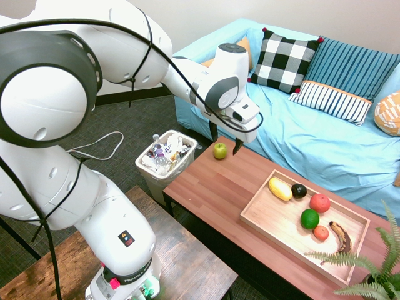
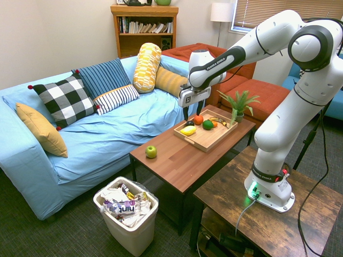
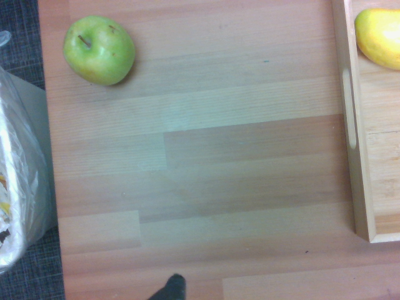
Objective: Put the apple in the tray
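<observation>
- Fingers [image 1: 225,137] wide apart, empty, raised above the tabletop [image 1: 206,181]
- Apple [image 2: 151,152] on the tabletop, lower than the fingers and toward the bin [image 2: 128,214] end, away from the tray [image 1: 259,215]
- Round apple, no long axis

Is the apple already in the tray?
No, the apple sits on the bare tabletop, near the table's end by the waste bin, outside the tray.
</observation>
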`<state>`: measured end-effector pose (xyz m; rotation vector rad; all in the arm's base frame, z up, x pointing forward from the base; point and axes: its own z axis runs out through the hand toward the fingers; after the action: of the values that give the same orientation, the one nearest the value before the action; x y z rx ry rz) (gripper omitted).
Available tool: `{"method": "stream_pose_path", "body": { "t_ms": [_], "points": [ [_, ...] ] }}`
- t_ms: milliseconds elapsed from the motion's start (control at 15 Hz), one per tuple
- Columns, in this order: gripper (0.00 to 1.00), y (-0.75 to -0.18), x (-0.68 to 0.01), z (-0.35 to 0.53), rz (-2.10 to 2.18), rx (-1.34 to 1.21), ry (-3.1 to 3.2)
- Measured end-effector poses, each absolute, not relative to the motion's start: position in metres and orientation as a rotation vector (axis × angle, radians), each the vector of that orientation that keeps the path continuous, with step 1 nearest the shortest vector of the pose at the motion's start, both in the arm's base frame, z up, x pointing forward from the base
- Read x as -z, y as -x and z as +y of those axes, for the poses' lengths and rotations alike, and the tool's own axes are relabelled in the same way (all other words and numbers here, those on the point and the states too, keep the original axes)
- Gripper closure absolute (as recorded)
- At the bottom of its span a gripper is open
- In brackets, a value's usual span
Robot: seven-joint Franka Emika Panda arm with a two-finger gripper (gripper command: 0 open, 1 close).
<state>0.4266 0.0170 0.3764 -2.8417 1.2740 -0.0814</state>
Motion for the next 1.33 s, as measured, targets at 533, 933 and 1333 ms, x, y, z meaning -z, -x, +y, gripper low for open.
{"method": "stream_pose_path", "body": {
  "t_ms": [533,933,1333],
  "points": [
    [0.0,-0.491,-0.355,0.048,1.301,0.061,2.844],
    [0.0,-0.561,-0.301,0.124,1.288,0.022,2.87],
    [0.0,-0.616,-0.236,0.174,1.413,0.041,2.875]
  ]
}}
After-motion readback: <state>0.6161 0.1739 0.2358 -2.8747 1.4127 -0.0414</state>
